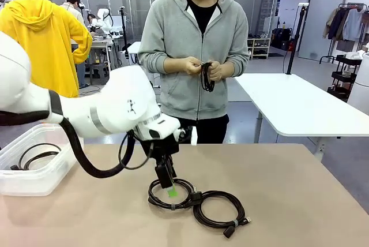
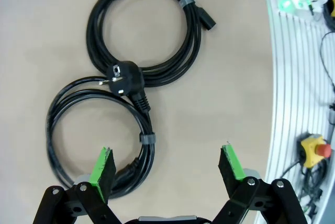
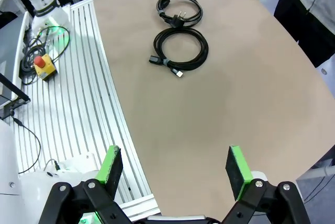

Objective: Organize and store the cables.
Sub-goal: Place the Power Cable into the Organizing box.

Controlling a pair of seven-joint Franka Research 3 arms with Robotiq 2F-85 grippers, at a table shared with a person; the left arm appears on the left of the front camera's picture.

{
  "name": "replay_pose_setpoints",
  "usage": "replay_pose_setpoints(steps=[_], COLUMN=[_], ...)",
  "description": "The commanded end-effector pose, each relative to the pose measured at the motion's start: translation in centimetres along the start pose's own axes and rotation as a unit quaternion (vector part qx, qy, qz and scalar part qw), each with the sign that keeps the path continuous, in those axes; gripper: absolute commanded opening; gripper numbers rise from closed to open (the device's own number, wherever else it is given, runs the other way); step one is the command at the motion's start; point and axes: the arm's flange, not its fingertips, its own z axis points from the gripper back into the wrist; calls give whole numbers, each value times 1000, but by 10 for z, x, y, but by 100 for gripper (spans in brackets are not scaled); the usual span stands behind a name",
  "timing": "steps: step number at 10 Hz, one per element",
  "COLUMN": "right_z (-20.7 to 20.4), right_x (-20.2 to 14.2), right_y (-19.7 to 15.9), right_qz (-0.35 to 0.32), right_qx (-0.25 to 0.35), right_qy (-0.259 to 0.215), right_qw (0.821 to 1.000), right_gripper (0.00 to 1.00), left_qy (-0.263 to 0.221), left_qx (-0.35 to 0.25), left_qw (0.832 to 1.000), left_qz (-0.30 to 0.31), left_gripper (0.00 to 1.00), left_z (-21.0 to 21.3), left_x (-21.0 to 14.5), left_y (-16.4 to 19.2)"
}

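A: Starting at the left, why is one cable (image 1: 40, 156) in the clear bin (image 1: 34, 186)?
B: Stored already, I'd judge. The left gripper (image 2: 167, 158) hangs spread wide over the nearer table cable (image 2: 53, 124), framing its tied side; a second coil (image 2: 94, 28) touches it. The right gripper (image 3: 175, 169) gapes, empty.
A: Unclear?
B: Whether a pad (image 2: 103, 167) touches cord.

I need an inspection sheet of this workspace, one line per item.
Surface: beige table, bare beyond two coils and the clear bin.
Job's things: first black coiled cable and second black coiled cable touch on the table; third coil in clear plastic bin; fourth coil in person's hands.
Clutter: nothing seen.
Pincers: left pincer open above first coil; right pincer open above bare table.
Cables: black hose loops below left arm.
Surroundings: white table beyond; red stop button.
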Motion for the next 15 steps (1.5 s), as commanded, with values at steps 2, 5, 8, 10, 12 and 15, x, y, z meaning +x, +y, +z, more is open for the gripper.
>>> replay_pose_setpoints(steps=[2,5,8,10,12,15], right_z=[-3,-3,-3,-3,-3,-3], right_x=[0,0,0,0,0,0], right_y=[-1,-1,-1,-1,-1,-1], right_qz=[6,6,6,6,6,6], right_qx=[-5,-5,-5,-5,-5,-5], right_qy=[-3,-3,-3,-3,-3,-3], right_qw=[1000,1000,1000,1000,1000,1000], right_gripper=[100,100,100,100,100,100], left_qy=[8,36,49,62,59,72], left_qx=[28,17,15,16,27,25], left_qw=[1000,999,999,998,997,997], left_qz=[-10,6,9,25,31,30], left_gripper=[100,100,100,100,91,0], left_z=[-37,-59,-77,-90,-90,-81], left_x=[-12,-19,-21,-23,-23,-22], left_y=[7,14,18,23,23,17])
